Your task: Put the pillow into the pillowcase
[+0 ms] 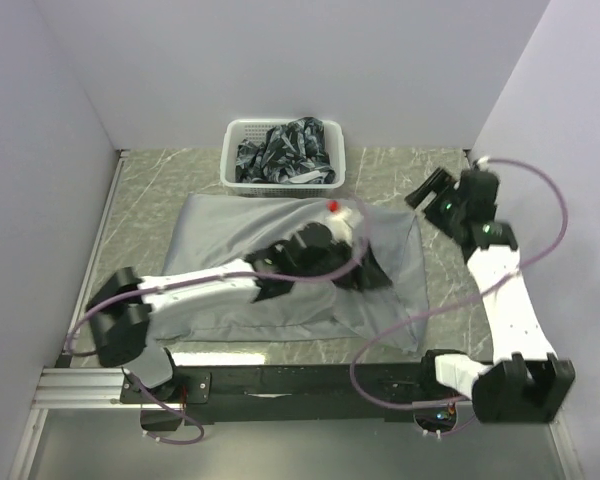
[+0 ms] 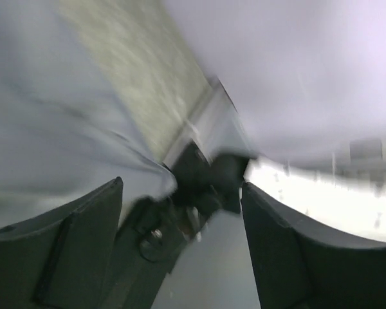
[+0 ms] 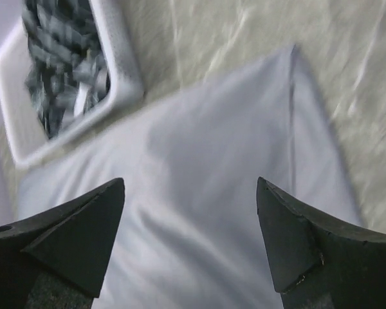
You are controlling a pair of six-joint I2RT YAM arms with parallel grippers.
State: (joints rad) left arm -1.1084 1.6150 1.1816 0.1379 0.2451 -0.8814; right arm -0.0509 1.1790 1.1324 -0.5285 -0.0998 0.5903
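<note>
The grey pillowcase [image 1: 230, 230] lies spread out and bulging across the middle of the table. The cream pillow does not show in any view. My left gripper [image 1: 355, 262] is raised over the pillowcase's right half; in the blurred left wrist view it [image 2: 183, 212] is open and empty, with grey fabric [image 2: 38, 129] at the left. My right gripper [image 1: 428, 190] is raised beside the pillowcase's far right corner. In the right wrist view it [image 3: 190, 193] is open and empty above the pillowcase [image 3: 212, 161].
A white basket [image 1: 235, 150] holding dark patterned cloth [image 1: 285, 150] stands against the back wall, touching the pillowcase's far edge; it also shows in the right wrist view [image 3: 125, 71]. Walls close in left, right and behind. Bare marble table [image 1: 450, 290] lies right of the pillowcase.
</note>
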